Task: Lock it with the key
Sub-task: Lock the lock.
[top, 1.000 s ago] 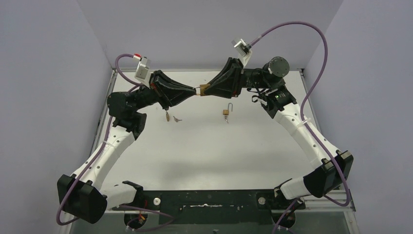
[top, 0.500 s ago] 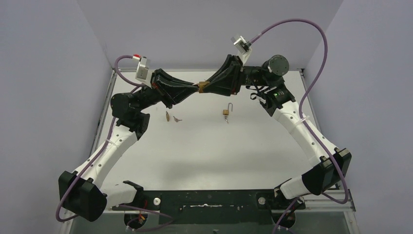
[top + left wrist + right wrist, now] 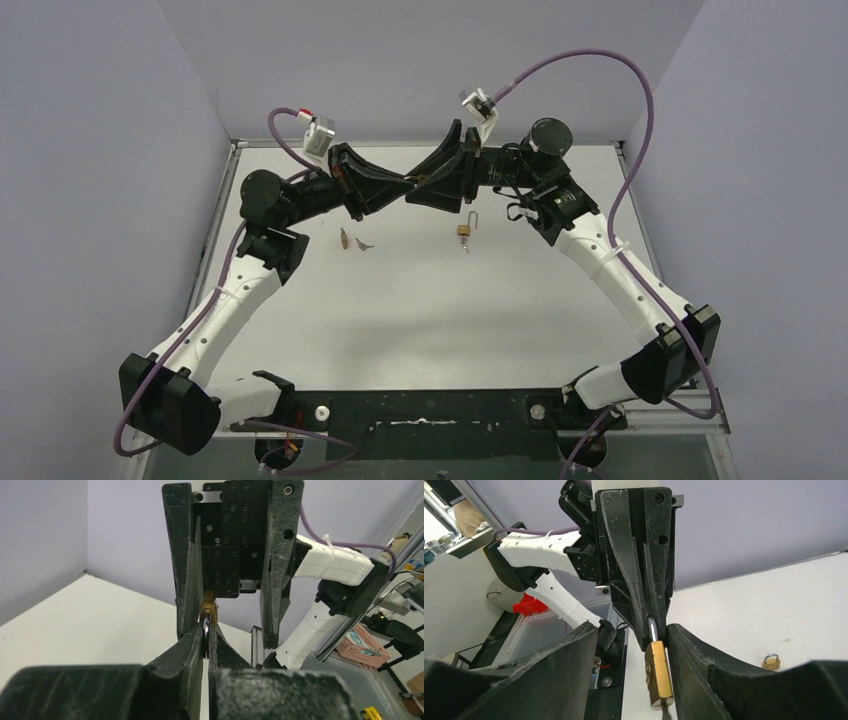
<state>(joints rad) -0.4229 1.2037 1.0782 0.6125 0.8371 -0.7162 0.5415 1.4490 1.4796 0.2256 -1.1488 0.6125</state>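
Over the table (image 3: pixel 420 300), the closed left hand (image 3: pixel 206 640) is being used to grip a brass padlock (image 3: pixel 658 677) by its shackle. Its keyhole end is being released by the right hand (image 3: pixel 633 630), whose jaws are being opened around the body. A second padlock (image 3: pixel 465 229) and loose keys (image 3: pixel 350 242) are lying below.

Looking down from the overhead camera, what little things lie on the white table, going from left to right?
small brown item → small grey key → brass padlock
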